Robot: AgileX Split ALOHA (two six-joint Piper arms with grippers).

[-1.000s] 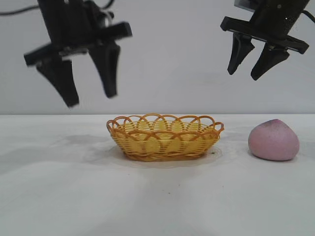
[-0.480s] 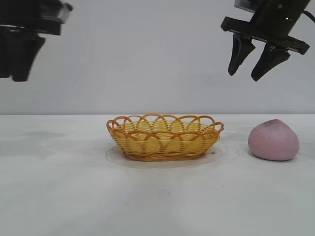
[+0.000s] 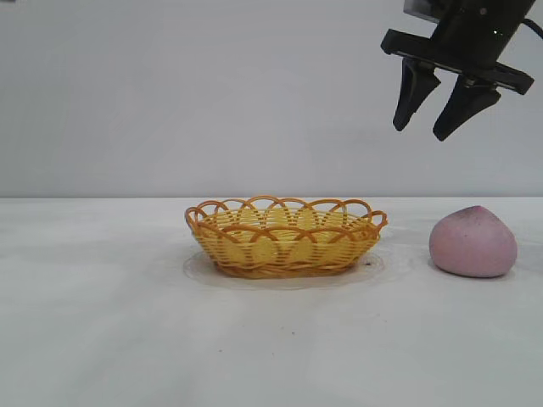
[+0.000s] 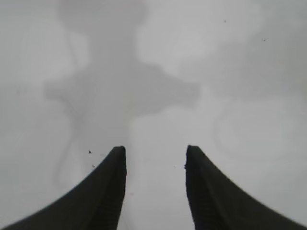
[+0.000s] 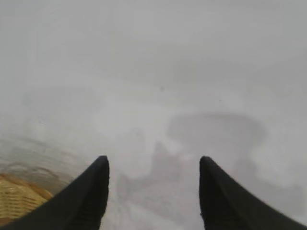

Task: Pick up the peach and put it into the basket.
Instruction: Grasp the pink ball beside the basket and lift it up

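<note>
My left gripper [image 4: 156,191], half open and empty, has left the outside view; the right gripper [image 3: 431,110] waits wide above the peach [image 3: 473,242], the basket [image 3: 284,236] still empty.

Open table [image 3: 102,339] is seen around peach [image 3: 473,242]; basket [image 3: 285,236] stands apart, space above unobstructed.

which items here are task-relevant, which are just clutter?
Task-relevant:
- peach, on the table right of the basket
- basket, mid-table, nothing in it
- right gripper, open, hanging above and a little left of the peach

Not part of the job:
- left gripper, open over bare table, off to the side
- nothing else lying about
</note>
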